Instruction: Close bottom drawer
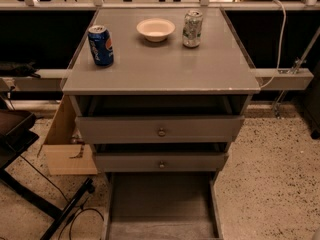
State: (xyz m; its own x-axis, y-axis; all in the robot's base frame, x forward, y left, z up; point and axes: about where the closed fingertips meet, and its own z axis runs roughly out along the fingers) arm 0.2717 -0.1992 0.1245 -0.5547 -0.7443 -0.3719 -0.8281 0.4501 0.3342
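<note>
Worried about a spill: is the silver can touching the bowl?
Apart. The camera view shows bare cabinet top between the silver can and the bowl; the end effector is out of view.

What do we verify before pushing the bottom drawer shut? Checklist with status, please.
1. bottom drawer open: ok, pulled far out toward the camera.
2. Its front in frame: not ok, cut off at the lower edge.
3. Nothing sticking up from its visible inside: ok.
4. gripper located: not ok, not in view.
5. blue can, bowl and silver can upright on the cabinet top, back from its front edge: ok.
</note>
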